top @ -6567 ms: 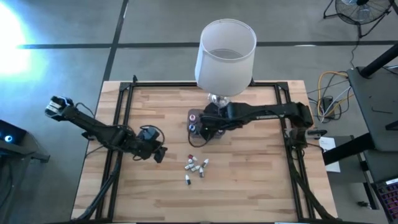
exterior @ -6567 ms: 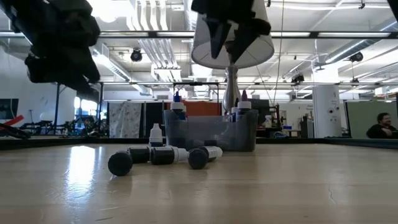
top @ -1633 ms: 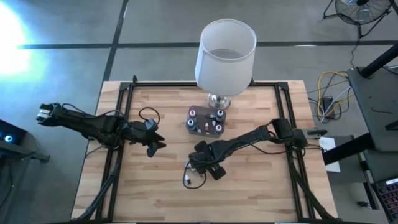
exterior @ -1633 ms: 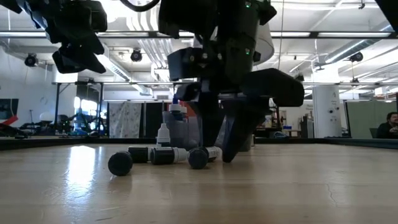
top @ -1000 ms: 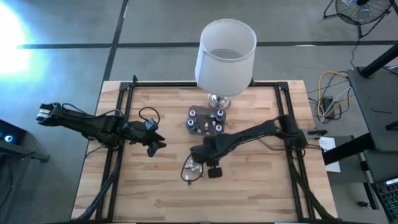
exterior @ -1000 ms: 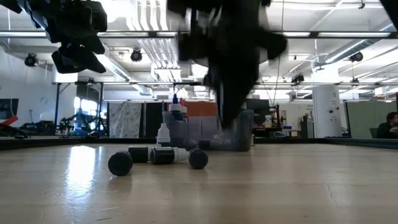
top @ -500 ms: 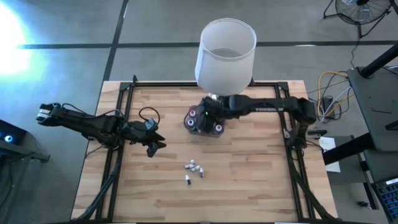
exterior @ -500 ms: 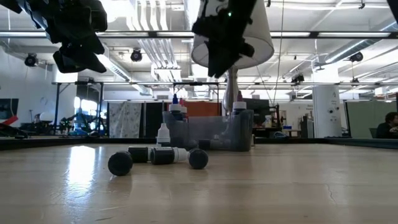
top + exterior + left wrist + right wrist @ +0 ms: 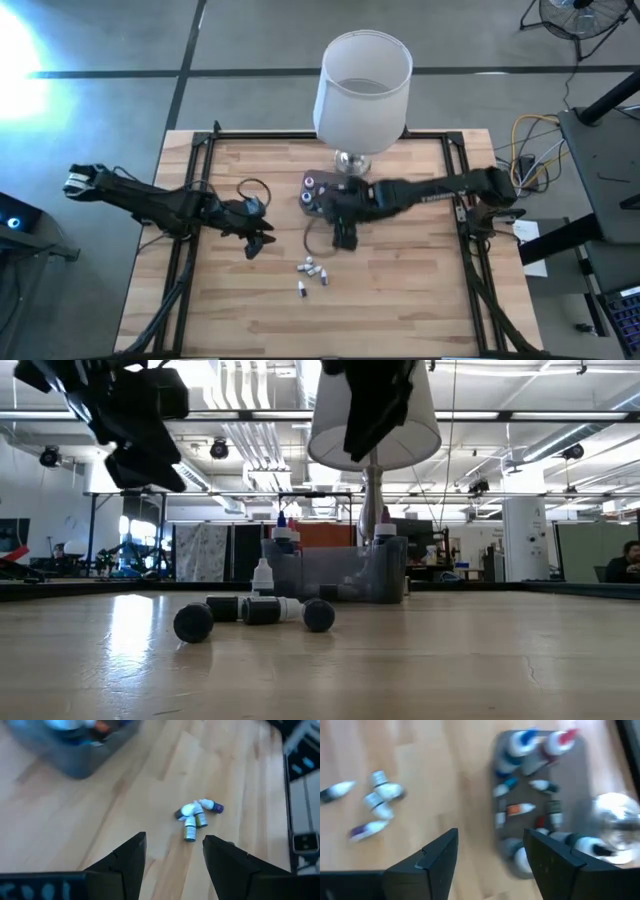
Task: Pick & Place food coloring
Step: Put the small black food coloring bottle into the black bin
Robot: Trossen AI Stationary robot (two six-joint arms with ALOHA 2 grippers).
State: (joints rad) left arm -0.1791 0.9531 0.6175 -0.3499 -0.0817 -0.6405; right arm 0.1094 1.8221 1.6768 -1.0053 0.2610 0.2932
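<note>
Several food coloring bottles (image 9: 312, 270) lie on their sides in a small cluster on the wooden table, and one (image 9: 263, 574) stands upright among them. More bottles (image 9: 535, 785) stand and lie inside the clear tub (image 9: 316, 186) at the lamp's foot. My right gripper (image 9: 345, 238) hangs open and empty above the table, just on the near side of the tub. My left gripper (image 9: 255, 245) is open above the table, left of the loose bottles (image 9: 195, 815), with nothing between its fingers.
A lamp with a big white shade (image 9: 362, 90) stands behind the tub on a metal foot (image 9: 615, 815). A black frame (image 9: 200, 150) runs around the table top. Bare wood lies near and right of the loose bottles.
My right gripper has moved slightly toward the near edge from over the tub. It has partly closed and now hangs just near of the tub. One bottle is gone from the right end of the cluster. My left gripper has edged toward the loose bottles.
</note>
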